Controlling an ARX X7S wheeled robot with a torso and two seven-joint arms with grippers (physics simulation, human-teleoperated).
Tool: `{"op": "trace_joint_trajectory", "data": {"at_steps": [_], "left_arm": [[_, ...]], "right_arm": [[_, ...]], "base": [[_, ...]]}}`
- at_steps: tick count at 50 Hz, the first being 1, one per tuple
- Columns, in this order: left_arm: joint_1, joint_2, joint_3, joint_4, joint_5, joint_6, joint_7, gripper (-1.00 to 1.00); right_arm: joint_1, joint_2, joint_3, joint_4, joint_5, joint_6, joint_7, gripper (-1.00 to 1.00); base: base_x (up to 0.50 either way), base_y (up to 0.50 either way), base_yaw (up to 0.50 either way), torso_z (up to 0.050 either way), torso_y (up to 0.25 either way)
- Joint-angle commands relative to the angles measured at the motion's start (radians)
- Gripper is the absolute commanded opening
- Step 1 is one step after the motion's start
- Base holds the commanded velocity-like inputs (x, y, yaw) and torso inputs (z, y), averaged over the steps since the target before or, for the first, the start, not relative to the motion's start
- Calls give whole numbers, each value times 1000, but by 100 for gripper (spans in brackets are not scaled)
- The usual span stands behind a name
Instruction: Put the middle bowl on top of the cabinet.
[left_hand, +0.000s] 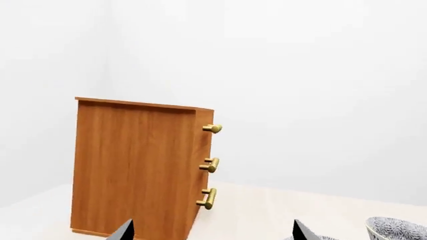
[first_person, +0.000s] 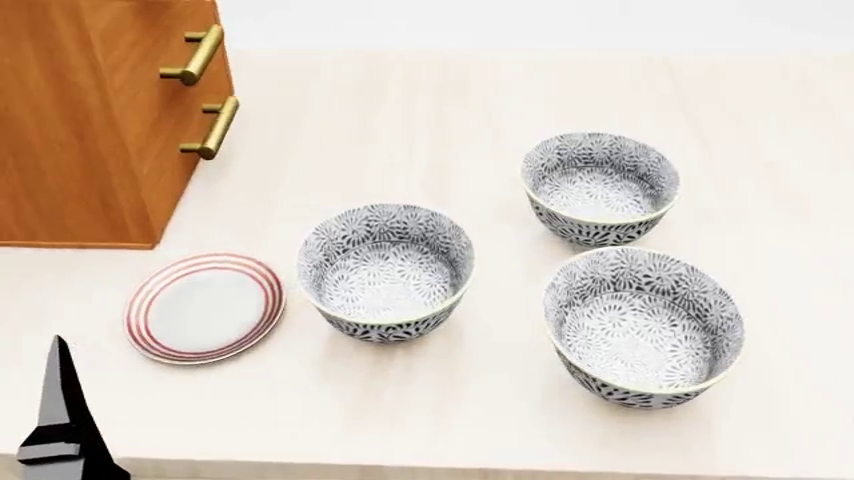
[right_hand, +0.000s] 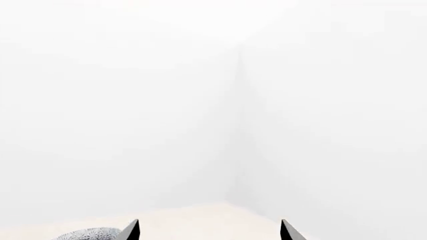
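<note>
**Middle bowl on the bench, both grippers wide**

At the bench's (first_person: 561, 90) far left corner you have the cabinet (first_person: 80, 130), brass handles (first_person: 200, 55) facing the bowls. Nearer the front, the middle bowl (first_person: 386, 272) sits upright just beside the red-striped plate (first_person: 204, 307), which lies toward the left edge. Two matching bowls stand toward the right edge: one farther back (first_person: 599, 189), one near the front edge (first_person: 643, 326). Your left gripper (left_hand: 212, 232) hangs spread apart, empty, facing the cabinet (left_hand: 137, 170). Your right gripper (right_hand: 208, 231) is likewise parted and empty.
</note>
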Motion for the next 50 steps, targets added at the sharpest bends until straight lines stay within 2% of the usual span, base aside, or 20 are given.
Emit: {"op": "trace_joint_trajectory", "data": {"at_steps": [1, 17, 25, 50], "left_arm": [[6, -13, 8, 20, 0, 9, -25, 100], [2, -30, 21, 15, -11, 10, -44, 100], [5, -36, 29, 17, -16, 10, -53, 100], [7, -57, 48, 13, -28, 13, -75, 100]], "right_arm": [[-38, 9, 21, -40, -2, -16, 33, 100], [-44, 23, 13, -45, -5, -19, 60, 100], [-38, 25, 10, -43, -30, 7, 81, 100], [-68, 37, 20, -66, -24, 7, 121, 100]], "base": [[0, 500, 0, 0, 0], [0, 500, 0, 0, 0], [6, 0, 0, 0, 0], [500, 0, 0, 0, 0]]}}
